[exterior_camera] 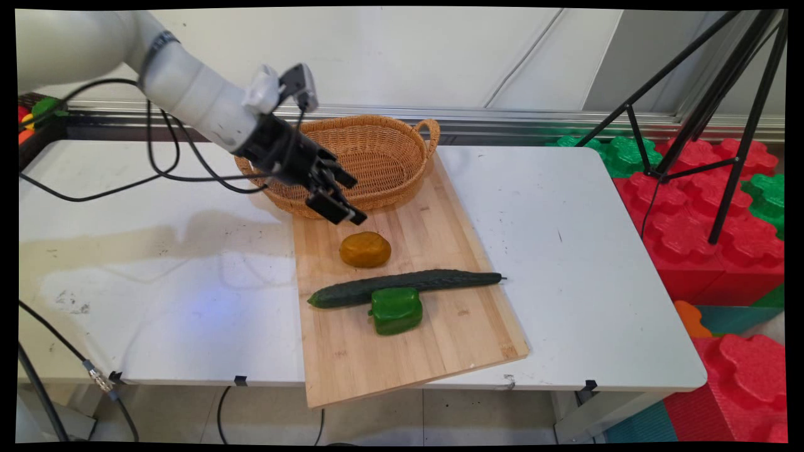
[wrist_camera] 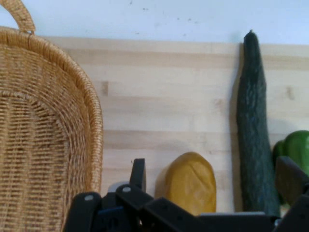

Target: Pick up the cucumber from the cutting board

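Hovering above the far end of a wooden cutting board point(exterior_camera: 402, 333), the black gripper point(exterior_camera: 342, 199) points down and to the right with its jaws spread apart and nothing between them. Nearest to it is a yellow-orange potato point(exterior_camera: 365, 249), lying on the board just below the fingertips; in the hand view the potato point(wrist_camera: 190, 182) appears between the two fingers point(wrist_camera: 138, 174), clear of both. A woven basket point(exterior_camera: 377, 135) with loop handles stands on the board's far end, directly behind the gripper, and fills the left side of the hand view point(wrist_camera: 43, 135). Nearer the camera, a long dark cucumber point(exterior_camera: 408, 285) lies across the board, its stem end reaching the right edge. A green pepper point(exterior_camera: 396, 310) rests against the cucumber's near side. The board sits on a white worktop point(exterior_camera: 584, 251), its near corner overhanging the front edge. Black cables point(exterior_camera: 157, 166) hang from the arm over the worktop's left part.
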Robot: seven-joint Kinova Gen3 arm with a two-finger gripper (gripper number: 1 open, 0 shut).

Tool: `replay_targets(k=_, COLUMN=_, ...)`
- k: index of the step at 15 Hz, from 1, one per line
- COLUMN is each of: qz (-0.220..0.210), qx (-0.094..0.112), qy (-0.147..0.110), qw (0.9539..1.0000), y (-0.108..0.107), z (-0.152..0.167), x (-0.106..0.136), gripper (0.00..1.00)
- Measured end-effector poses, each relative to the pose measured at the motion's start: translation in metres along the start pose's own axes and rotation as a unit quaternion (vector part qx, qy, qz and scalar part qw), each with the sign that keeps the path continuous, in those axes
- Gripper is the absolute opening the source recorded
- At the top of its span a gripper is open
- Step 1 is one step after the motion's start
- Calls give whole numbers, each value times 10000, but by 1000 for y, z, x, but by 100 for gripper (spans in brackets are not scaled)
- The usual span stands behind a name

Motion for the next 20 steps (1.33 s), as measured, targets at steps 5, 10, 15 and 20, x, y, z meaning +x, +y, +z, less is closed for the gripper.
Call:
replay_targets(k=5, qz=40, qx=40, qy=187, qw=9998, y=7, z=-46, x=-1, gripper=100)
replay_targets(k=10, qz=76, qx=152, qy=244, qw=9996, y=11, z=-85, x=-9, gripper=100)
replay_targets(k=15, qz=67, qx=199, qy=248, qw=9995, y=11, z=-108, x=-15, gripper=100)
replay_targets(k=20, qz=17, qx=253, qy=271, qw=9993, y=7, z=-121, x=-16, gripper=100)
